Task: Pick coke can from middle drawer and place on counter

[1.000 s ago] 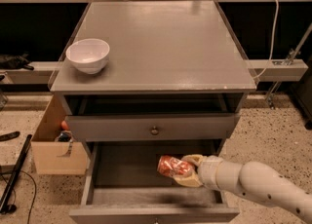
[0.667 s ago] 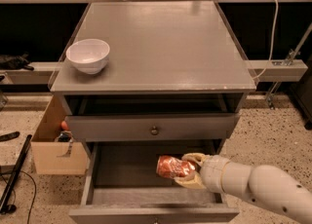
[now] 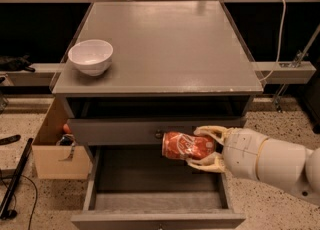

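The red coke can [image 3: 187, 146] lies on its side in my gripper [image 3: 206, 147], whose cream fingers are shut on its right end. The can hangs above the open middle drawer [image 3: 155, 186], level with the closed drawer front above it. The white arm reaches in from the lower right. The gray counter [image 3: 165, 44] lies above and behind the can.
A white bowl [image 3: 91, 56] stands on the counter's left front part. A cardboard box [image 3: 57, 141] sits on the floor left of the cabinet. A black stand and cable [image 3: 15, 179] lie at far left. A white cable [image 3: 277, 39] hangs at the right.
My gripper has lifted the coke can up out of the drawer floor to the level of the drawer front above. The bowl and the drawer have not moved.
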Robot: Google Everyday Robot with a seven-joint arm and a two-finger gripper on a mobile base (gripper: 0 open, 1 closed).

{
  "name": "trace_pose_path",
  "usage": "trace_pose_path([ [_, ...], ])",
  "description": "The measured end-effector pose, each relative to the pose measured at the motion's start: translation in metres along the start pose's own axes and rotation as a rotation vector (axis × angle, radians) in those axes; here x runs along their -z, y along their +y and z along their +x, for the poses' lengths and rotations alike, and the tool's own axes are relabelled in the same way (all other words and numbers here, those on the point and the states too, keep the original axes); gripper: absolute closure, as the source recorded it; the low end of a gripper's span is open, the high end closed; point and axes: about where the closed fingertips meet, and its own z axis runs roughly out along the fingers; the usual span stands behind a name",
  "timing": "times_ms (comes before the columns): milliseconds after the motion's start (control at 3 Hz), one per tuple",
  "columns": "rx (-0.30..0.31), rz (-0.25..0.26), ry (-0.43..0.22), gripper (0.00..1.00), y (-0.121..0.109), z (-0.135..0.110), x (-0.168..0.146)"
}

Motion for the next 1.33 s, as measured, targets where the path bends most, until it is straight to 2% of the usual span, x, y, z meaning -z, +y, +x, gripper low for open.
trace_pose_path([
  [667, 0.014, 0.009, -0.006, 1.0, -0.013, -0.004, 0.0],
  [1333, -0.008, 0.035, -0.097, 1.0, -0.11, -0.008, 0.008],
])
